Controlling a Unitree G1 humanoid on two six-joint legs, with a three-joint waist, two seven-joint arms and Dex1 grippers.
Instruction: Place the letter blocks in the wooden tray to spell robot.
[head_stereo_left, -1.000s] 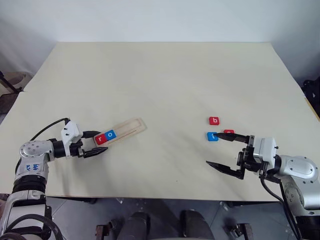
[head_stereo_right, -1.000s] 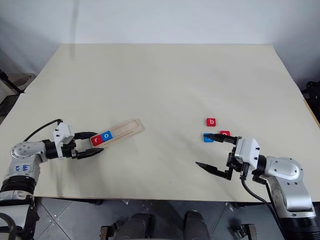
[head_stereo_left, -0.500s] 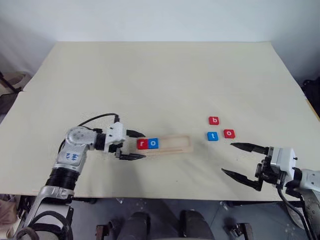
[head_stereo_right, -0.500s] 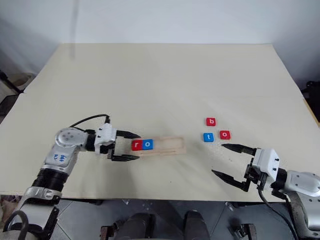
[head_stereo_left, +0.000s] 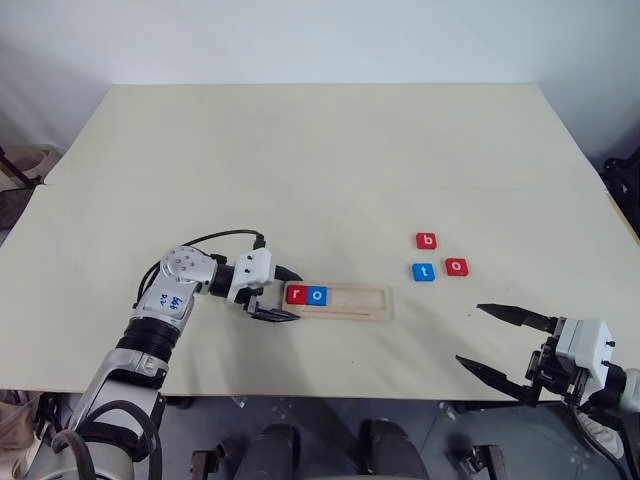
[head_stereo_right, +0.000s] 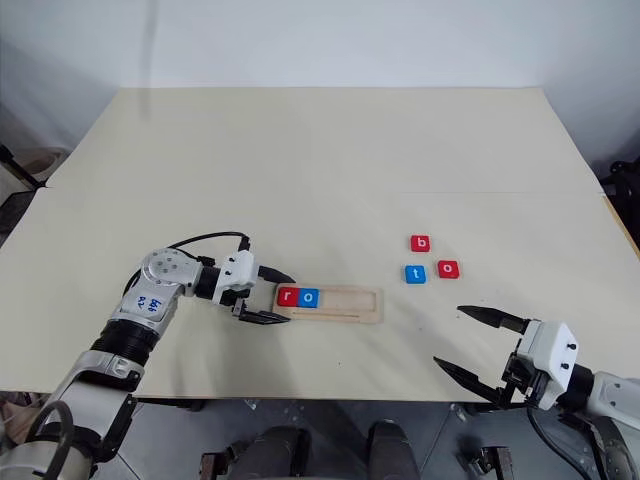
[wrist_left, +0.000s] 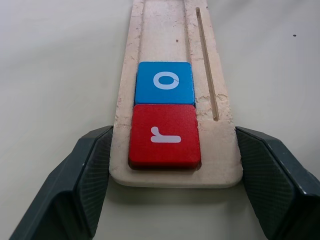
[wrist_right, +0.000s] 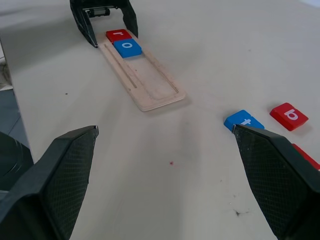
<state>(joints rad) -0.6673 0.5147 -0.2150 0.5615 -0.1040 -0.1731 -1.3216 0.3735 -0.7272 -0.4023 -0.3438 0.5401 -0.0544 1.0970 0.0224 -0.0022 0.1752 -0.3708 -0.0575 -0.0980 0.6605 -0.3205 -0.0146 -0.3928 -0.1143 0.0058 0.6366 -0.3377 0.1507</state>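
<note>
The wooden tray (head_stereo_left: 340, 302) lies flat on the pale tabletop (head_stereo_left: 330, 160), near its front edge and a little left of the middle, its long side running left to right. Two letter blocks sit inside it, side by side and touching, at the tray's left end: the red r block (head_stereo_left: 297, 294) is outermost, and the blue o block (head_stereo_left: 317, 295) is next to it on the right. The rest of the recess, to the right of the blue o block, holds nothing, and the narrow groove (wrist_left: 206, 65) runs lengthwise along one rim beside the blocks.

The left end effector (head_stereo_left: 278, 293) is at the tray's left end, its two black fingers (wrist_left: 87, 175) set one on each long side of the wood. In the left wrist view the fingers press against the tray's rounded corners, so it is clenched on the wooden tray rather than on either block.

The other three letter blocks lie loose on the tabletop, well apart from the tray and to its right. The red b block (head_stereo_left: 427, 241) is farthest back; in front of it sit the blue t block (head_stereo_left: 424, 271) and the red o block (head_stereo_left: 456, 267), side by side with a small gap between them.

The right end effector (head_stereo_left: 497, 342) hangs near the front right corner of the tabletop, in front of those three blocks, with its fingers spread wide, released and grasping nothing.
</note>
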